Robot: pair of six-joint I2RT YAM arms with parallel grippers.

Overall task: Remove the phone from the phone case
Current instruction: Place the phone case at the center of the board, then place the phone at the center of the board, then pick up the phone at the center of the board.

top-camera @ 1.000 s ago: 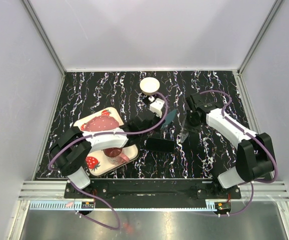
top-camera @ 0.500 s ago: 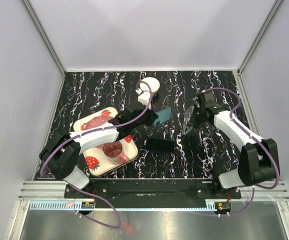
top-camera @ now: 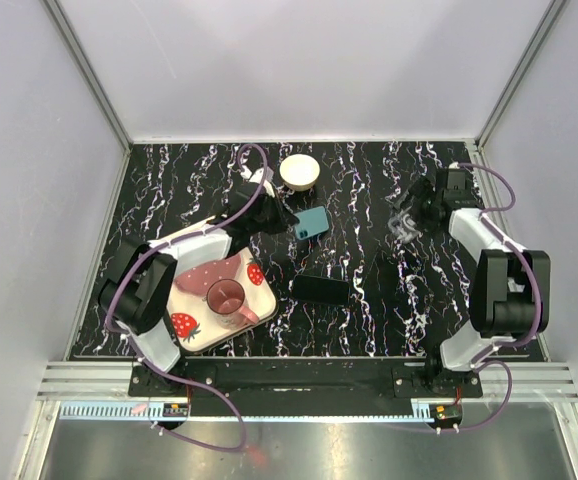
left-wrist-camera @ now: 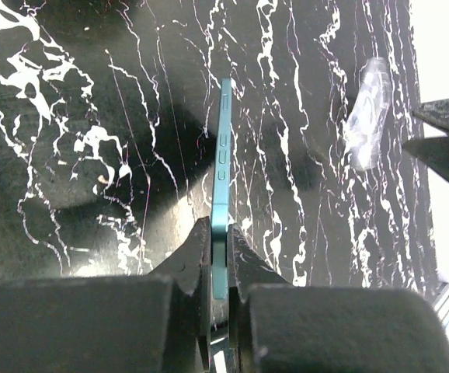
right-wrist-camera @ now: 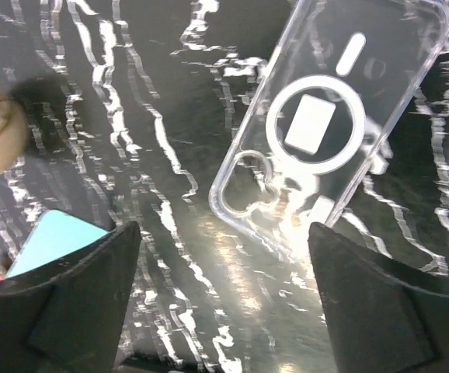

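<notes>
The left pincer [left-wrist-camera: 219, 260] is clamped on the thin blue phone [left-wrist-camera: 221, 179], holding its flat sides above the tabletop [left-wrist-camera: 92, 155]. It looks hard, slippery and easy to break. The right pincer [right-wrist-camera: 224, 295] gapes wide over the empty, bendy clear phone case [right-wrist-camera: 329, 132].

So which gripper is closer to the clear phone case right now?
Right. The right gripper is open right at the clear case; the left gripper is well away to its left, shut on the teal phone.

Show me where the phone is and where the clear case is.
phone [left-wrist-camera: 221, 171], left wrist view, on its teal side edge.
clear case [right-wrist-camera: 311, 124], right wrist view, on the white patch inside its ring.
</notes>
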